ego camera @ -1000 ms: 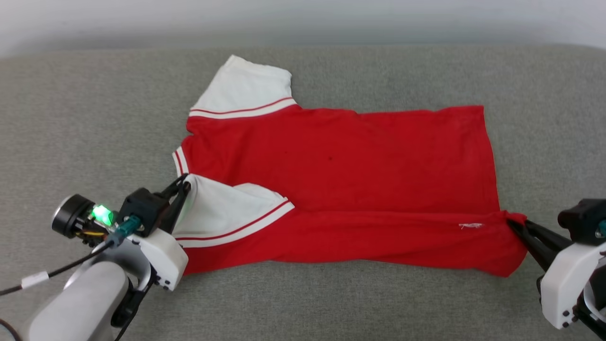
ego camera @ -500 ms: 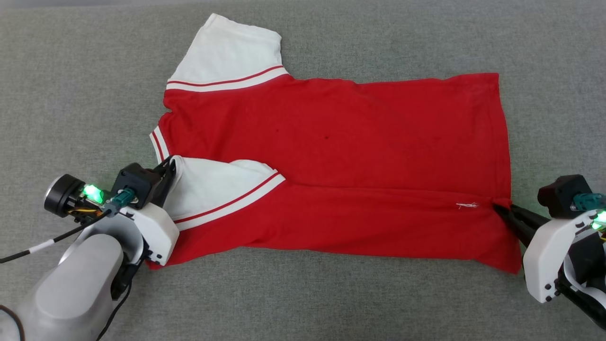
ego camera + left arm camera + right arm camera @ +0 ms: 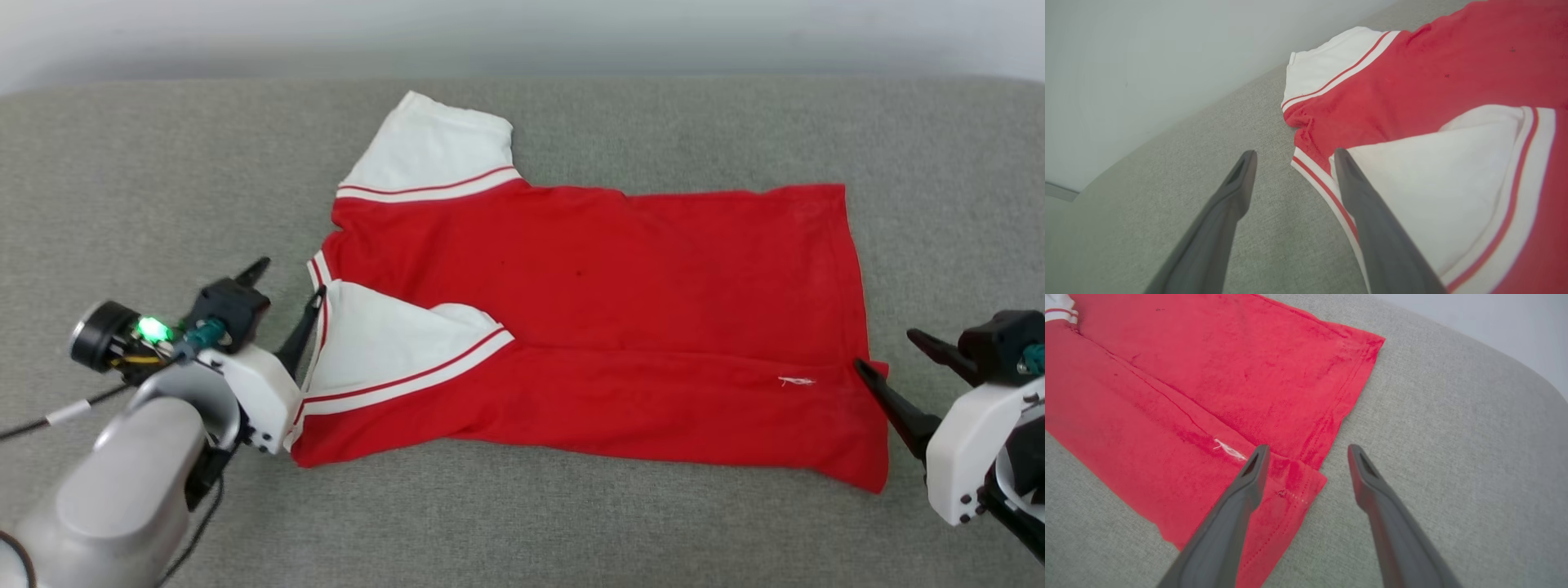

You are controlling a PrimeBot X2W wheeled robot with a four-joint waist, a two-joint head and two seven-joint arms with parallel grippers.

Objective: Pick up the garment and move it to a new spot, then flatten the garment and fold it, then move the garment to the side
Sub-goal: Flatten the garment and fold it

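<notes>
On the grey cushion (image 3: 147, 204), the garment (image 3: 588, 269) lies flat with 1 long side folded over; we hold nothing.
We note the left gripper (image 3: 290, 279) spread beside the folded white sleeve (image 3: 384, 343) and the right gripper (image 3: 886, 349) spread at the hem corner (image 3: 1294, 486), 1 finger of each close over fabric. We judge that a retreat dragging a fingertip may snag the thin cloth and pull the fold open.
</notes>
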